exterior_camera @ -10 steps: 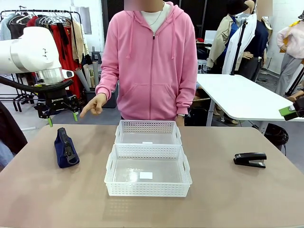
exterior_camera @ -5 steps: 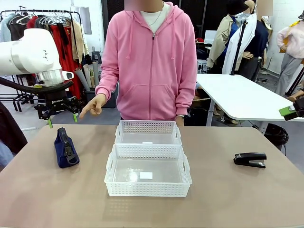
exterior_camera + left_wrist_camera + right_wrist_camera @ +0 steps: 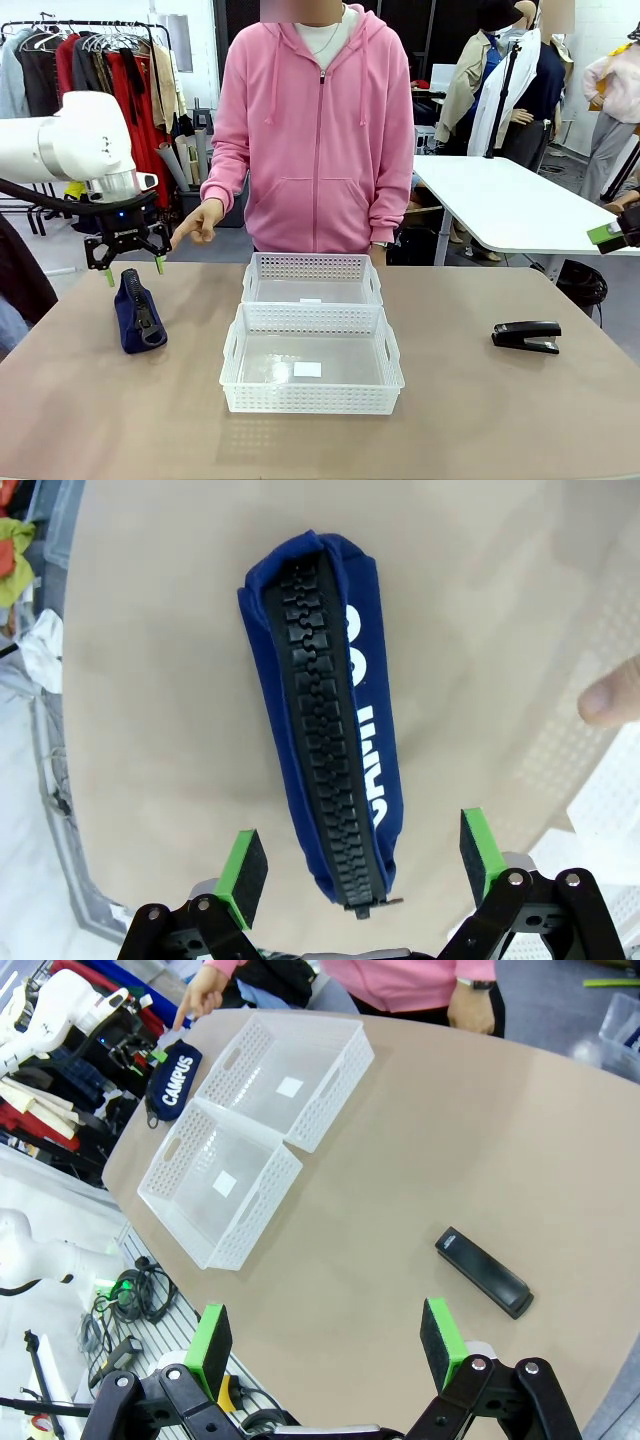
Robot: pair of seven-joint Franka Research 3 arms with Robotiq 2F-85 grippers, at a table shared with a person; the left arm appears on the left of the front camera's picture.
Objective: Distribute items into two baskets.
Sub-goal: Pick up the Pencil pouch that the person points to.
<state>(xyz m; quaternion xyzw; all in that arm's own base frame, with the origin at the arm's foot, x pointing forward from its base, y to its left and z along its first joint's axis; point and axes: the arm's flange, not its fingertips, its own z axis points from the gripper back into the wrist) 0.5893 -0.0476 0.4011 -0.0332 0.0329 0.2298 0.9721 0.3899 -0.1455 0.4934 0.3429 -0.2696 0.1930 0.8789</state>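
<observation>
The navy zip pouch point(image 3: 138, 312) lies on the left of the table, its black zipper up and white lettering on its side point(image 3: 330, 725). My left gripper point(image 3: 134, 270) hangs open just above the pouch's far end, green pads point(image 3: 243, 865) either side of it and nothing between them. The black stapler point(image 3: 527, 336) lies flat at the right of the table, also seen as the stapler point(image 3: 484, 1272) below my open right gripper point(image 3: 328, 1345), which hovers high over the table. Two white baskets stand in the middle: one point(image 3: 312, 279) behind the other, both without contents.
A person in a pink hoodie point(image 3: 320, 130) stands at the far side, one hand point(image 3: 198, 222) pointing toward the pouch, close to my left gripper. A fingertip point(image 3: 608, 694) shows in the left wrist view. Bare tabletop surrounds the baskets.
My left arm has come down and slightly right, bringing its open gripper close over the pouch. The person's hand, the baskets and the stapler have stayed put.
</observation>
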